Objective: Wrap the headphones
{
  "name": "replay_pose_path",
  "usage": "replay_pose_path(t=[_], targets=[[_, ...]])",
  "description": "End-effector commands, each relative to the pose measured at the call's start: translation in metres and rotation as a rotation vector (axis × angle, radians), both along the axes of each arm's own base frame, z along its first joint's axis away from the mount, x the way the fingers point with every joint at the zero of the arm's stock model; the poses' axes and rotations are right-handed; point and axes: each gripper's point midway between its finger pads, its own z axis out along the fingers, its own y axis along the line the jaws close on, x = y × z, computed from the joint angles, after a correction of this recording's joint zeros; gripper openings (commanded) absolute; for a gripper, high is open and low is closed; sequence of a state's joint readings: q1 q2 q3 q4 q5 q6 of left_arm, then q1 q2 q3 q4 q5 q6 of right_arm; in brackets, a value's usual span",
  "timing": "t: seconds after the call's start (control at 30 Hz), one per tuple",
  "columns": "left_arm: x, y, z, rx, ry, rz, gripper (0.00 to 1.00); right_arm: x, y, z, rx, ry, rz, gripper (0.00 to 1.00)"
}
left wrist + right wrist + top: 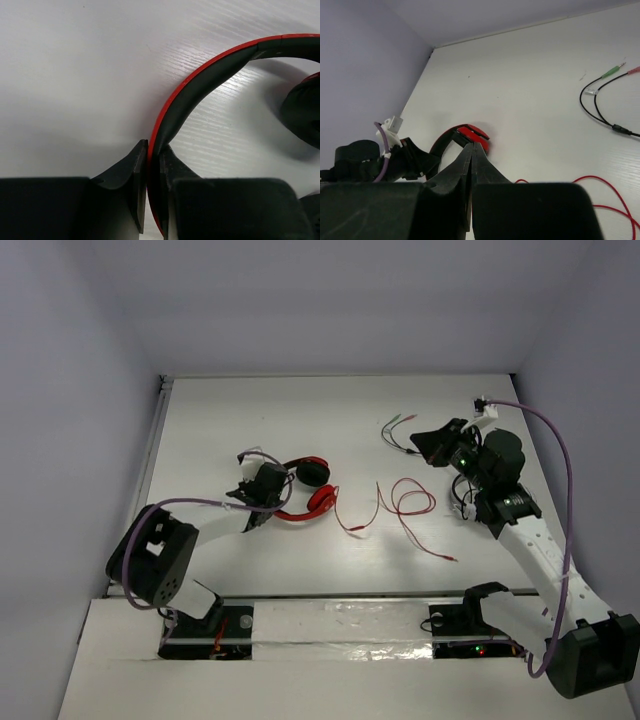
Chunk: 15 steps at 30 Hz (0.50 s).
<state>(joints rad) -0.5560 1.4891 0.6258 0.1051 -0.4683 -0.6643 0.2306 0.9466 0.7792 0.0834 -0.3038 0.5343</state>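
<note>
White tabletop [250,410]. Red headphones [310,490] lying left of centre, red cable [400,502] looping rightward. Left hand [152,150]: clamped tight on headband [200,85]. Right hand [471,147]: over right side, fingers pressed together, nothing held. Thin dark cable [600,107] just beside.

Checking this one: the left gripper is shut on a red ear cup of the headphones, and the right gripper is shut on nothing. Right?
Not quite. The left gripper is shut on the headphones' headband, not an ear cup; the left wrist view shows it. The right gripper is indeed shut on nothing.
</note>
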Motion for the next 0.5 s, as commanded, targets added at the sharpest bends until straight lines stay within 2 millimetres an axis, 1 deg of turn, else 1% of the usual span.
replay_pose_path(t=[0.0,0.03,0.07,0.1,0.13,0.17,0.2,0.23,0.27,0.3,0.33,0.37,0.4,0.43,0.47], targets=[[0.018,-0.014,0.062,-0.044,-0.122,-0.063,0.00,0.001,0.008,0.028,0.004,-0.085,0.040,0.00],[0.015,-0.013,0.085,-0.059,-0.154,-0.078,0.00,-0.001,0.013,0.028,0.002,-0.088,0.061,0.00],[0.018,-0.017,0.106,-0.088,-0.197,-0.095,0.00,-0.002,0.018,0.029,-0.002,-0.100,0.082,0.00],[0.015,-0.030,0.121,-0.145,-0.216,-0.152,0.00,-0.001,0.017,0.029,-0.006,-0.108,0.080,0.00],[0.009,-0.032,0.131,-0.165,-0.215,-0.182,0.00,-0.001,0.021,0.028,-0.009,-0.110,0.090,0.00],[0.005,-0.033,0.155,-0.190,-0.252,-0.200,0.00,0.000,0.026,0.023,-0.021,-0.107,0.107,0.00],[0.008,-0.037,0.187,-0.199,-0.298,-0.230,0.00,0.002,0.028,0.024,-0.026,-0.109,0.112,0.00],[0.000,-0.031,0.199,-0.174,-0.289,-0.242,0.00,0.001,0.032,0.023,-0.031,-0.108,0.129,0.00],[0.002,-0.031,0.237,-0.180,-0.349,-0.254,0.00,0.002,0.035,0.019,-0.042,-0.104,0.153,0.00],[0.000,-0.030,0.254,-0.146,-0.368,-0.294,0.00,0.000,0.040,0.018,-0.050,-0.105,0.177,0.00],[-0.004,-0.025,0.264,-0.122,-0.357,-0.315,0.00,0.001,0.042,0.022,-0.054,-0.112,0.189,0.00],[-0.003,-0.024,0.278,-0.110,-0.368,-0.339,0.00,-0.001,0.045,0.021,-0.068,-0.117,0.218,0.01],[-0.003,-0.025,0.312,-0.128,-0.416,-0.373,0.00,-0.003,0.051,0.018,-0.075,-0.114,0.248,0.05],[-0.005,-0.022,0.315,-0.089,-0.398,-0.413,0.00,-0.005,0.054,0.018,-0.078,-0.116,0.270,0.16],[-0.001,-0.023,0.322,-0.085,-0.400,-0.431,0.00,-0.010,0.059,0.019,-0.084,-0.128,0.321,0.23]])
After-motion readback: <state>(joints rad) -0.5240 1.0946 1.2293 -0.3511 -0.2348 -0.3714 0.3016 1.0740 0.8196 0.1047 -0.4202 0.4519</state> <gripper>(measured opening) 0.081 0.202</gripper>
